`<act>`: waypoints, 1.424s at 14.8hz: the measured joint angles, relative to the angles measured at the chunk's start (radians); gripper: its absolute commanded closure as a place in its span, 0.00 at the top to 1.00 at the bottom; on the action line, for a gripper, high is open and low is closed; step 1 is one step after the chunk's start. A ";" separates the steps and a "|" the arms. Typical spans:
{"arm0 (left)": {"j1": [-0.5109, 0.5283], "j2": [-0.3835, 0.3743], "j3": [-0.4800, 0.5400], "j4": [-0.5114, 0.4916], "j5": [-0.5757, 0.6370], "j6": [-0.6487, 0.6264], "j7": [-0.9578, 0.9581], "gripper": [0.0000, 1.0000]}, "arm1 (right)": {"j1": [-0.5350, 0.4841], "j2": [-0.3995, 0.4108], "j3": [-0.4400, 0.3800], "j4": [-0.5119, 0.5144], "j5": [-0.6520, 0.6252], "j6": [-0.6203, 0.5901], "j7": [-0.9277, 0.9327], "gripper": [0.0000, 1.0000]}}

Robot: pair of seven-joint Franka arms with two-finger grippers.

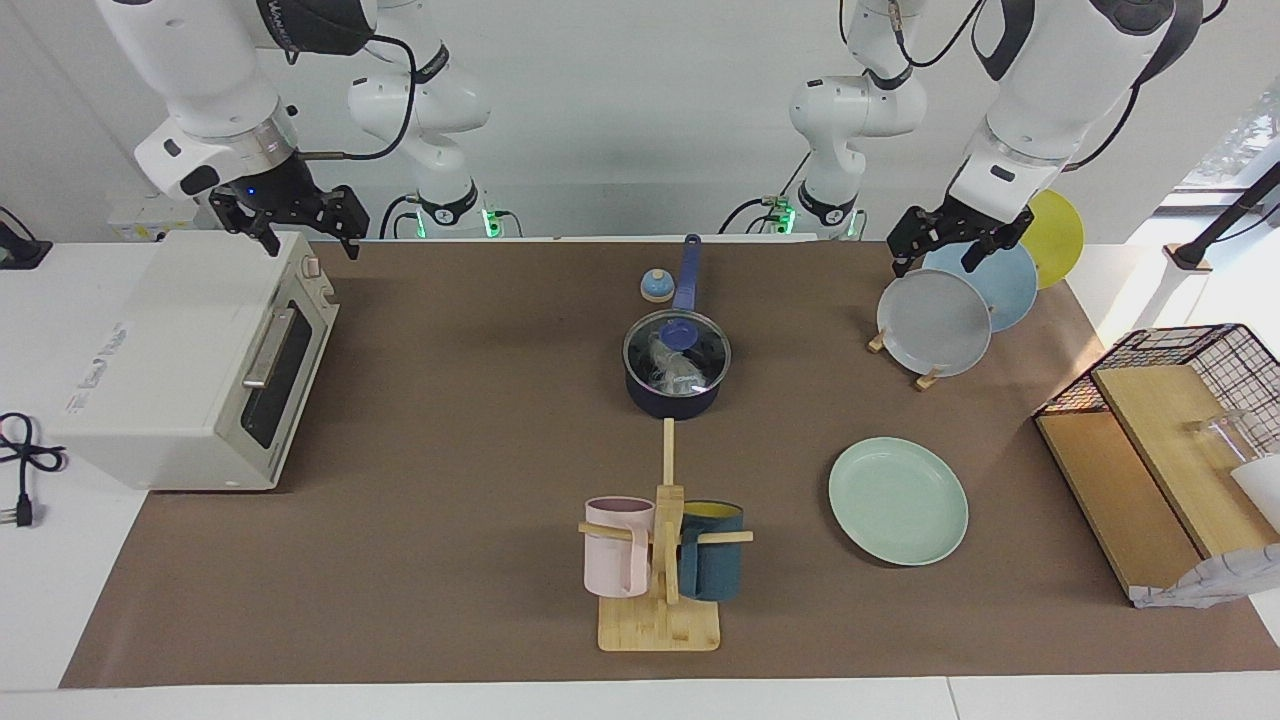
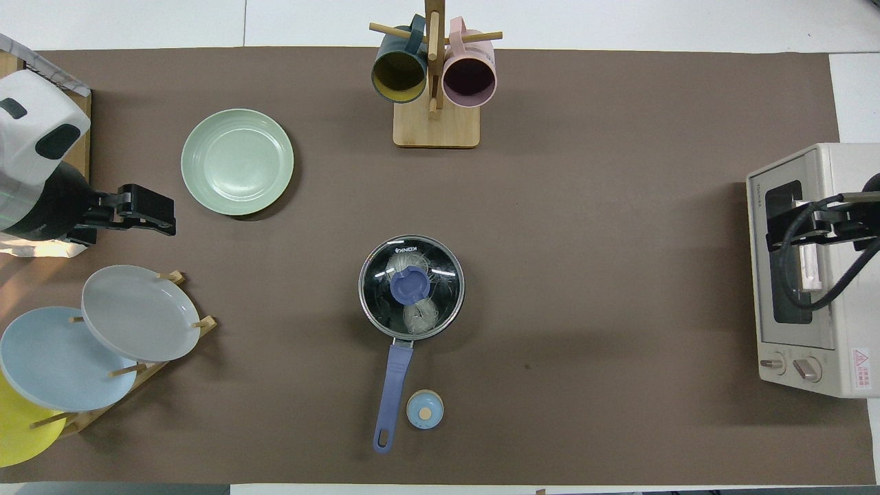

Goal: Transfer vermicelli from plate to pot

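Vermicelli in lidded pot, plate farther from robots

The glass lid on the pot has a word printed near its rim. It looks like "KONKA", but the letters are tiny and turned around, so it is hard to be sure. The toaster oven has the name "TOSHIBA" in small letters along its front edge. It also has a red and white warning sticker with a triangle sign by its knobs. Its small words cannot be read.
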 measured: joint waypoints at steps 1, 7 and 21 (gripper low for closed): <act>0.000 0.000 0.000 0.000 0.000 0.000 0.000 1.00 | 0.000 0.000 0.001 0.000 -0.003 0.002 0.000 1.00; 0.000 0.000 0.000 0.000 0.000 0.000 0.000 1.00 | 0.000 0.001 0.003 0.000 -0.014 0.010 0.000 1.00; 0.000 0.000 0.000 0.000 0.000 0.000 0.000 1.00 | -0.078 0.018 0.046 0.028 0.001 0.013 -0.060 1.00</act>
